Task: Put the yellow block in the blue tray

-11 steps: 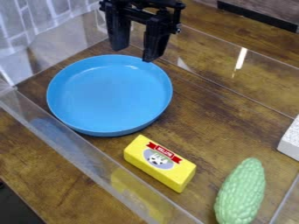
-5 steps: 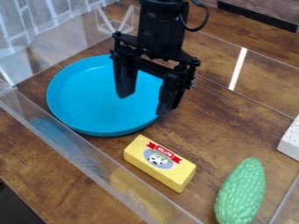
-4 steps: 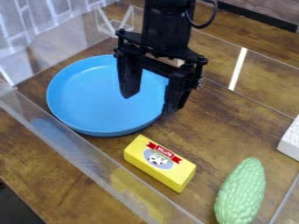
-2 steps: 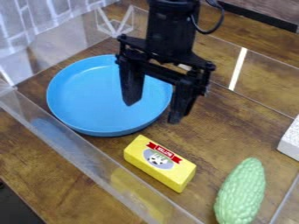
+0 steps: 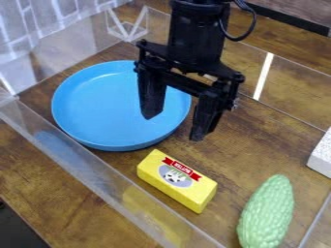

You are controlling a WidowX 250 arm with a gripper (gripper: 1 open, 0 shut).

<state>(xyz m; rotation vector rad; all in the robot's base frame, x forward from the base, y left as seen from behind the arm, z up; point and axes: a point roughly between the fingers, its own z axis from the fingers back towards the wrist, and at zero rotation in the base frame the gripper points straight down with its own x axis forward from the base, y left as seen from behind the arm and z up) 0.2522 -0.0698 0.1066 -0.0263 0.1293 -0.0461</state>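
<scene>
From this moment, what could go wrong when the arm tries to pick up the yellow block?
The open tool hangs over the tray's near rim, not yet above the block. Coming down here, a finger could hit the rim. The block lies slanted near the clear front wall, so badly aligned fingers might push it aside. The green gourd lies close by and could get bumped.

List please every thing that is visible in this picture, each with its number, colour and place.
blue tray: one, bright blue, left of centre on the table
yellow block: one, yellow with a red label strip, in front of the tray, outside it
bumpy gourd-shaped thing: one, light green, bottom right
white thing: one, at the right edge, mostly cut off
table: one, dark brown wood
end effector: one, black, open, pointing down over the tray's right rim, holding nothing
</scene>
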